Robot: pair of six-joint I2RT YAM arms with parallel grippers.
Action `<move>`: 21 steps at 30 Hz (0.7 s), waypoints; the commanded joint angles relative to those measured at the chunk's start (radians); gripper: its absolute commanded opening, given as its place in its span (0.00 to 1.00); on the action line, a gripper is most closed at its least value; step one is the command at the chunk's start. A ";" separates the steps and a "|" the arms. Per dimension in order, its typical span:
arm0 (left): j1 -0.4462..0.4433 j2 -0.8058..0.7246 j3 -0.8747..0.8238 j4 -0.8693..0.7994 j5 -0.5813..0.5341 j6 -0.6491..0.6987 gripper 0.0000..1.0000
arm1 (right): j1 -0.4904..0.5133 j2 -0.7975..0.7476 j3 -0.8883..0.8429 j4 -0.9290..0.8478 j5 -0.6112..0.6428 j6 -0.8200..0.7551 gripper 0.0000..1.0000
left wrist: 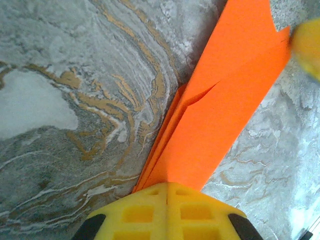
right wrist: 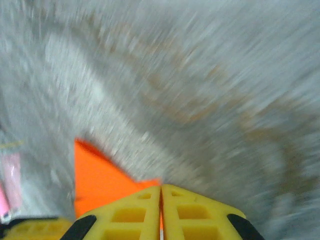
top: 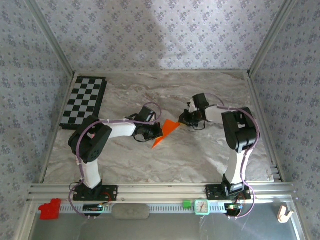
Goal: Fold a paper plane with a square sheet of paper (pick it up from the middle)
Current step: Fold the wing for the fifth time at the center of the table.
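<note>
Since the paper (top: 169, 130) already lies as a narrow, layered strip at the middle of the counter (top: 210, 160), the step in hand looks like setting or sharpening one of the plane's long folds. That goes best with one end anchored and the other end worked.

Far to the left the checkerboard (top: 84, 102) sits well apart and is no hindrance.

Next comes the left tool (top: 151, 132). Its wrist view shows the yellow jaws pressed together with the orange strip coming straight out from between them, so it is clenched on the left side of the paper, partway along. Just beyond the jaws the layers fan slightly along the left edge, and a flap crosses the strip at a slant. This grip should be the anchor: hold firm and low, without twisting, so the fanned layers are not dragged further out of line.

Across the strip, the right tool (top: 184, 120) meets the far corner. Its wrist view is badly blurred, but the jaws stand together with a sliver of orange in the seam, so I judge it clenched on that corner, though less surely than the left.

Any pull from this side should run along the strip's length, gently, keeping the paper taut and close to the counter. A sideways or upward tug could tear thin paper or spring the earlier folds open. Line the edges up with the centre crease before pressing down.
</note>
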 commanded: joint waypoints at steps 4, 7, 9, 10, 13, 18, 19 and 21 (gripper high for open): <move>0.005 0.032 -0.019 -0.174 -0.037 0.033 0.00 | -0.026 -0.063 0.009 -0.011 0.070 0.007 0.10; 0.004 0.026 -0.003 -0.167 -0.027 0.033 0.00 | 0.018 -0.132 -0.044 0.025 0.038 0.023 0.10; 0.003 0.023 0.008 -0.162 -0.022 0.031 0.00 | 0.061 -0.155 -0.074 0.033 0.028 0.038 0.10; 0.003 0.023 0.013 -0.160 -0.020 0.029 0.00 | 0.081 -0.158 -0.086 0.038 0.023 0.046 0.10; 0.004 0.012 0.029 -0.145 -0.014 0.019 0.01 | 0.142 -0.149 -0.114 0.058 0.014 0.073 0.10; 0.003 -0.025 0.033 -0.078 0.013 0.014 0.06 | 0.196 -0.088 -0.095 0.060 -0.002 0.088 0.10; 0.003 -0.032 0.030 -0.052 0.024 0.016 0.08 | 0.201 -0.071 -0.084 0.053 -0.006 0.082 0.10; 0.003 -0.045 0.023 -0.009 0.044 0.021 0.11 | 0.207 -0.044 -0.065 0.031 -0.004 0.077 0.10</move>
